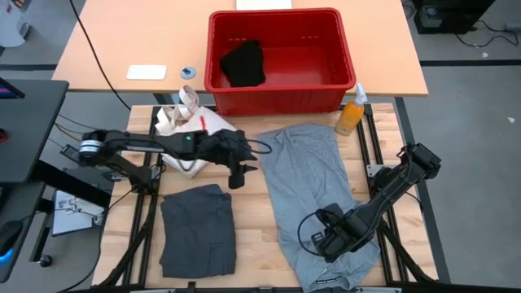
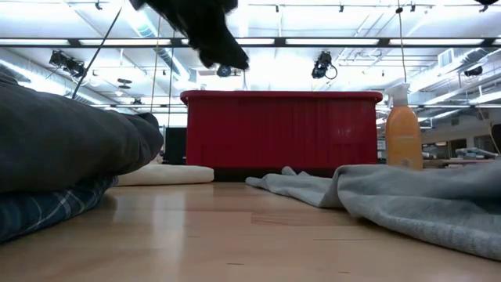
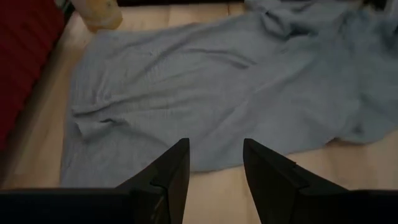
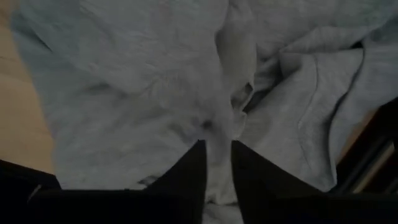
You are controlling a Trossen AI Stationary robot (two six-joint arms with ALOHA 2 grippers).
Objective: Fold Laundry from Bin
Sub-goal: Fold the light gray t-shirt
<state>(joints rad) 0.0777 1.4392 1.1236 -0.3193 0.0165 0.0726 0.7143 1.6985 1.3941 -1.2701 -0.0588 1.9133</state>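
Note:
A light grey garment (image 1: 309,179) lies spread on the table's middle and right, crumpled at its near end. My right gripper (image 4: 217,168) points down over that near end (image 1: 326,242), its fingers a narrow gap apart with a raised ridge of cloth (image 4: 219,106) running into the gap. My left gripper (image 3: 216,168) hangs open above the bare table (image 1: 238,175), just left of the garment. A folded dark charcoal piece (image 1: 198,228) rests on a plaid piece (image 2: 39,211) at the near left. A black piece (image 1: 244,63) lies in the red bin (image 1: 277,15). My right gripper stands over the grey garment's near end from above, one finger (image 4: 189,174) on each side of a cloth ridge. Whether the fingers touch the cloth, I cannot tell. The garment lies on the table, slack.
A cream tote bag (image 1: 183,122) sits at the far left under my left arm. An orange spray bottle (image 1: 352,110) stands by the bin's right corner. Bare wood shows between the charcoal piece and the grey garment (image 1: 252,228).

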